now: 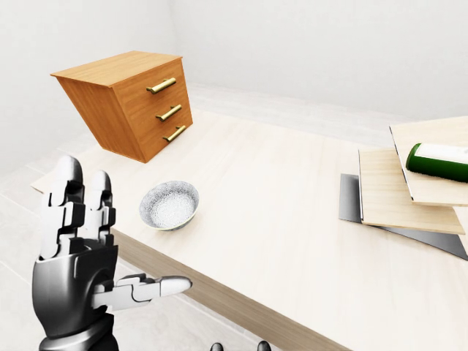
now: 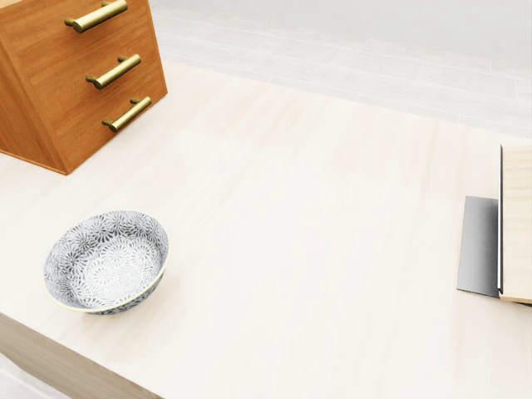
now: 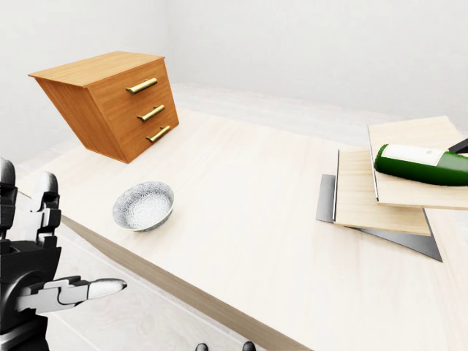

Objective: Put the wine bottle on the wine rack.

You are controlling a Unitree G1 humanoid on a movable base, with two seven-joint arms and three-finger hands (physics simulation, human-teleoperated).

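The green wine bottle [image 3: 420,165] with a white label lies on its side on the top board of the wine rack [image 1: 391,194], a stack of stepped pale wooden boards over a grey metal base, at the right of both eye views. The frame's right edge cuts off its neck end. A small dark sliver [image 3: 461,145] touches the frame edge just above the bottle; I cannot tell what it is. My left hand [image 1: 124,230] is raised at the lower left of the left-eye view, fingers spread and open, holding nothing, off the table's near edge. No right hand shows.
A patterned grey-and-white bowl [image 2: 106,259] sits near the edge of the pale wooden table [image 2: 316,208], at lower left. A tilted orange drawer chest [image 2: 75,75] with three brass handles stands at upper left. The rack's edge [image 2: 517,224] shows at the head view's right.
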